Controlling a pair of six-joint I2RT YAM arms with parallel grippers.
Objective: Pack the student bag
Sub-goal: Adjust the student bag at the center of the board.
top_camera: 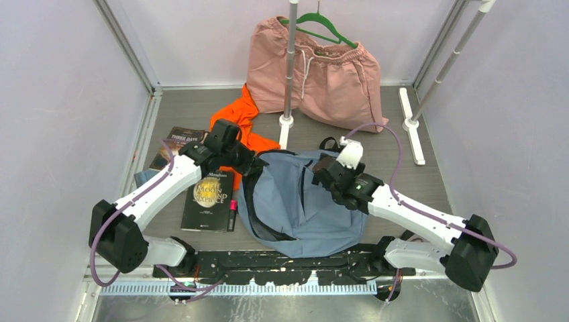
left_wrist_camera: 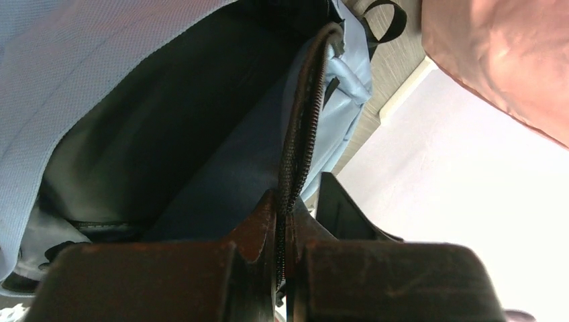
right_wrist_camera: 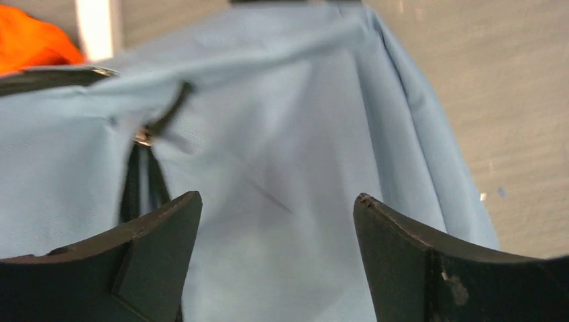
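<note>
grey wood-grain table (top_camera: 416,181), walled by pale panels, bears all items. bag (top_camera: 302,208), grey-blue with black zippers, lies at the near middle of the table, just ahead of the arm bases; its main compartment is unzipped along the left side and gapes, showing a dark lining. left gripper (left_wrist_camera: 285,208) is clamped on the bag's black zipper edge (left_wrist_camera: 302,114) at the upper left corner, with the toothed tape running out from between the closed fingers. right gripper (right_wrist_camera: 277,208) hangs over the bag's upper right part, jaws wide apart, holding nothing; blue fabric fills the gap between them, and whether the tips touch the cloth cannot be told. a zipper pull (right_wrist_camera: 142,137) shows on the fabric left of that gripper in the right wrist view. a pink marker (top_camera: 233,215) lies just beside the bag's left edge, between it and a dark book (top_camera: 211,201). a second book (top_camera: 176,144) lies farther back on the left, partly under the left arm. an orange garment (top_camera: 235,124) is bunched behind the bag's upper left corner. pink shorts (top_camera: 322,74) hang on a green hanger (top_camera: 322,30) at the back, behind a white rack pole (top_camera: 290,60).
</note>
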